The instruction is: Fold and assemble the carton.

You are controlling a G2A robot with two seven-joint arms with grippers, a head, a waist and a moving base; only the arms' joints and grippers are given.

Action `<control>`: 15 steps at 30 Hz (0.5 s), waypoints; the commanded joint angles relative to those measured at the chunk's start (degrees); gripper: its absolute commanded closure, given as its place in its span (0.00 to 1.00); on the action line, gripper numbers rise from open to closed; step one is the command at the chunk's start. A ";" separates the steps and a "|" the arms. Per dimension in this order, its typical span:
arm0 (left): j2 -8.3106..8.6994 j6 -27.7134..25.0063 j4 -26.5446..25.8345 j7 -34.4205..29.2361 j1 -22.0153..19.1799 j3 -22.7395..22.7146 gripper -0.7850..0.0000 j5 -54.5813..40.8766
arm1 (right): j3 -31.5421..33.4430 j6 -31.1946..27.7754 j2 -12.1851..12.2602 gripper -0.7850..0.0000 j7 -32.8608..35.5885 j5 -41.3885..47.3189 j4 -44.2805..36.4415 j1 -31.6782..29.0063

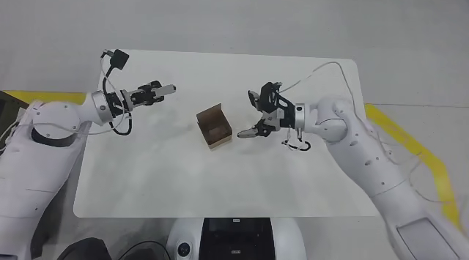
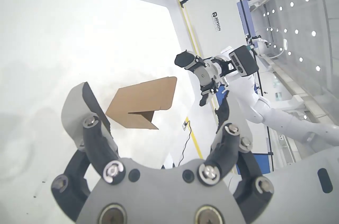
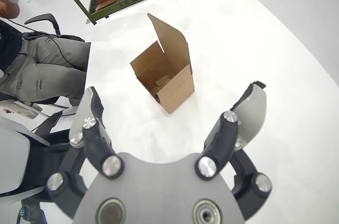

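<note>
Standing upright near the middle of the tabletop (image 1: 293, 179), the carton (image 1: 214, 126) rests on its base with its top open. The body is squared into a box. Inside, seen from the right wrist, the bottom flaps lie flat with a locking tab across them, so the base is judged to be closed. One tall flap rises above the rim on the side away from the right arm (image 1: 330, 117). A shorter flap also stands upright at one adjacent side. The top is therefore not yet closed. The left arm (image 1: 110, 104) is to the left of the carton and well apart from it; its jaws are wide and hold nothing. The right arm is to the right, with its jaws near the carton but not touching it, also wide and empty. By this judgement the erecting and base steps are done. Left to do: fold the short flaps inward, bring the tall flap down over the opening, and tuck it in.
</note>
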 commanded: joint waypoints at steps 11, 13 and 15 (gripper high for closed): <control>0.53 0.50 -4.65 0.69 8.09 -10.51 0.00 -4.42 | -11.78 -1.76 -7.27 0.00 -9.64 -1.40 14.86 10.96; 0.46 0.53 -5.64 1.04 9.50 -11.48 0.00 -5.29 | -13.22 -2.05 -8.48 0.00 -10.70 -1.78 17.10 12.42; 0.40 0.53 -6.48 1.16 10.77 -12.27 0.00 -5.41 | -14.44 -2.47 -9.63 0.00 -11.77 -1.99 19.33 13.66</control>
